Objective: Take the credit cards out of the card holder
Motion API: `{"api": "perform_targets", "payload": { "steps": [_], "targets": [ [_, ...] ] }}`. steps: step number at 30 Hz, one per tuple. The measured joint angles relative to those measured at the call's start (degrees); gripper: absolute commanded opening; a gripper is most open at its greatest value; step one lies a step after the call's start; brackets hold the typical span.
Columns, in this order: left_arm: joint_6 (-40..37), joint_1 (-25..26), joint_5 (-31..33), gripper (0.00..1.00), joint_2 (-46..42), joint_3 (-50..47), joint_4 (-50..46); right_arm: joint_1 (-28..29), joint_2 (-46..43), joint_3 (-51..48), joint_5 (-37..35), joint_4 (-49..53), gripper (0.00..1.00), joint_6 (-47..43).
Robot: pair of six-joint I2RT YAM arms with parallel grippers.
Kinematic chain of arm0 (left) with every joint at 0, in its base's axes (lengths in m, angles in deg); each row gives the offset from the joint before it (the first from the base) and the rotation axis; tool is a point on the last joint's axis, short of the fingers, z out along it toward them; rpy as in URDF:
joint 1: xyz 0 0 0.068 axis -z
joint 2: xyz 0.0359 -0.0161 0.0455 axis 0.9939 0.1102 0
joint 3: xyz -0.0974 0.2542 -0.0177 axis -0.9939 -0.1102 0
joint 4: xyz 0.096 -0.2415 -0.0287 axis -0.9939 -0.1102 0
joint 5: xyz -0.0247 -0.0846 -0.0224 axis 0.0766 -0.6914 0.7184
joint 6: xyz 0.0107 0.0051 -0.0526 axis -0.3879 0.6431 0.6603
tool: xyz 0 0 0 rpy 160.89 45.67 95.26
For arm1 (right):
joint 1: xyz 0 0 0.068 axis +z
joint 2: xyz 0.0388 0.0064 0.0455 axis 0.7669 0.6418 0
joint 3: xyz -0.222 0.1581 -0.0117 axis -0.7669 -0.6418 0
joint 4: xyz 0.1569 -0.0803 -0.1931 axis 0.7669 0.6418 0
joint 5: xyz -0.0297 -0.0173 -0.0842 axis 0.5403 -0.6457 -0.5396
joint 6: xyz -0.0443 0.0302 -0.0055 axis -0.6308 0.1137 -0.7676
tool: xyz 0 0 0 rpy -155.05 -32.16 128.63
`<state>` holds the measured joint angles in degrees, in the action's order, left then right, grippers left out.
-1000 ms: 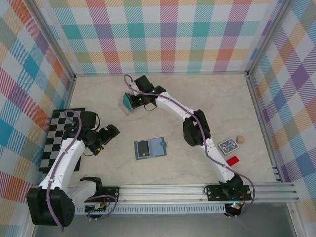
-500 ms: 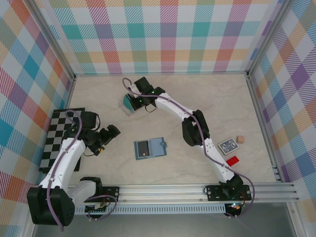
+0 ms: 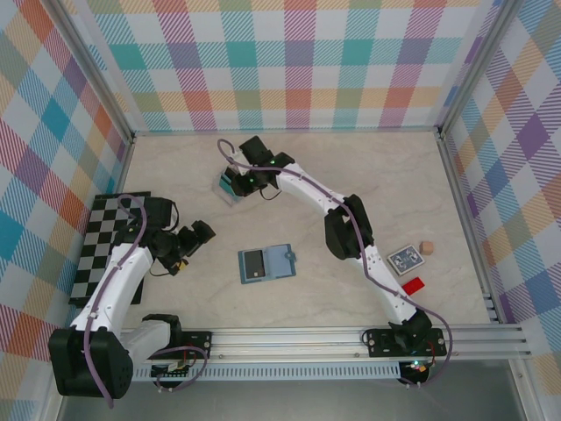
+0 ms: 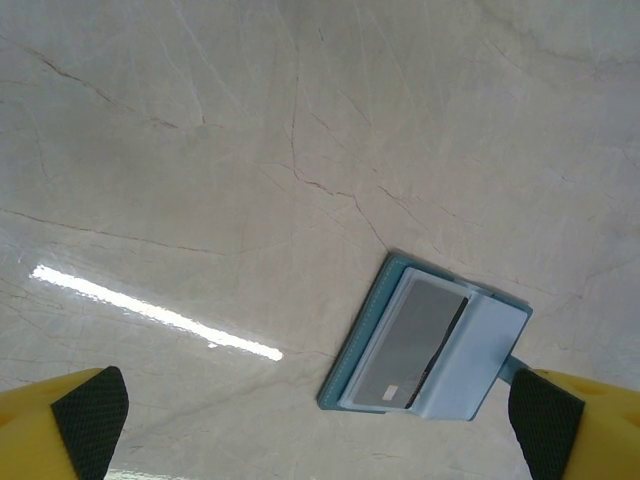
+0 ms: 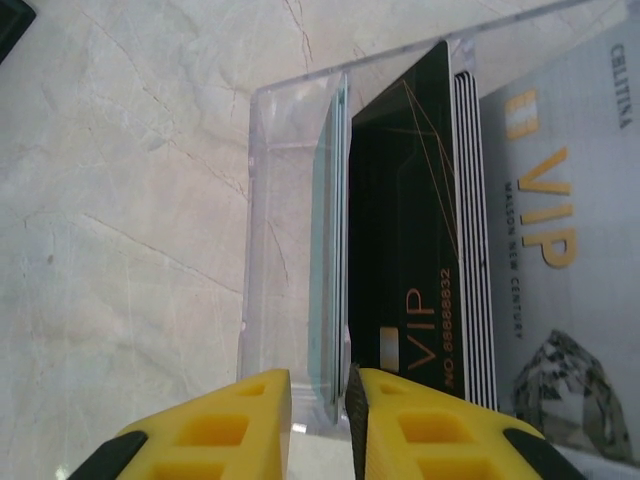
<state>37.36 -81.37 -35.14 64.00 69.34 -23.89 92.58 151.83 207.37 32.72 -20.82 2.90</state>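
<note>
The card holder lies open mid-table with a grey card in its left panel. In the left wrist view the card holder and its grey card lie ahead of my left gripper, which is wide open and empty. From above, the left gripper hovers left of the holder. My right gripper is at a clear plastic box far back. Its jaws stand slightly open around a thin teal card standing in the box, beside a black VIP card.
A grey VIP card stands in the box, right of the black one. A checkered mat lies at the left edge. A blue patterned card deck, a small wooden cube and a red piece sit at the right.
The right jaws have parted a little around the teal card at the box, and less teal shows from above. The left gripper has barely moved.
</note>
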Motion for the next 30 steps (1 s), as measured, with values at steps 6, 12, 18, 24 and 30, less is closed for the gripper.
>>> {"api": "perform_targets", "payload": {
  "steps": [6,12,18,24,30],
  "targets": [
    [0.0,0.0,-2.1,1.00,0.0,0.0,0.4,0.0,-6.4,-3.3,1.4,2.5,0.35,4.1],
    [0.0,0.0,-4.3,0.98,0.0,0.0,1.4,0.0,-25.0,-21.4,3.1,-0.4,0.47,9.2],
    [0.0,0.5,-6.6,0.94,0.0,-0.2,2.5,0.0,-42.6,-43.2,2.9,-5.1,0.58,15.1],
    [1.6,4.0,-8.0,0.87,0.1,-2.3,6.2,0.2,-50.3,-60.3,2.7,-5.7,0.58,22.4],
    [4.5,10.3,-8.1,0.74,3.1,-3.5,10.4,3.4,-50.6,-67.2,3.5,-5.7,0.51,28.6]
  ]
}}
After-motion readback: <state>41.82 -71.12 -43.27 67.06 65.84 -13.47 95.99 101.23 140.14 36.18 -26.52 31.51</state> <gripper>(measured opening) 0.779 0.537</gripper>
